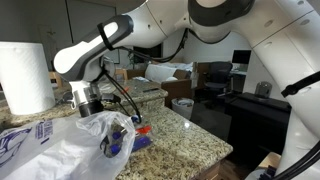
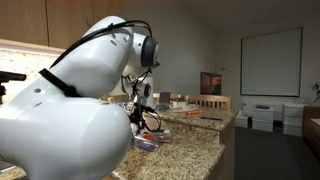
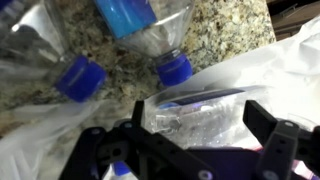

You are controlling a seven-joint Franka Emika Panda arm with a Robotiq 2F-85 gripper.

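Note:
My gripper is open, its two black fingers spread wide over a clear plastic bottle with a dark blue strip along its top edge. The bottle lies partly inside a white plastic bag; whether the fingers touch it I cannot tell. Just beyond it, two clear bottles lie on the granite, one with a blue cap, the other with a blue cap and a blue label. In the first exterior view the gripper hangs low over the white bag.
A paper towel roll stands at the back of the granite counter. A small red and blue item lies near the bag. Boxes and office furniture sit beyond the counter edge. The robot's own white body blocks much of an exterior view.

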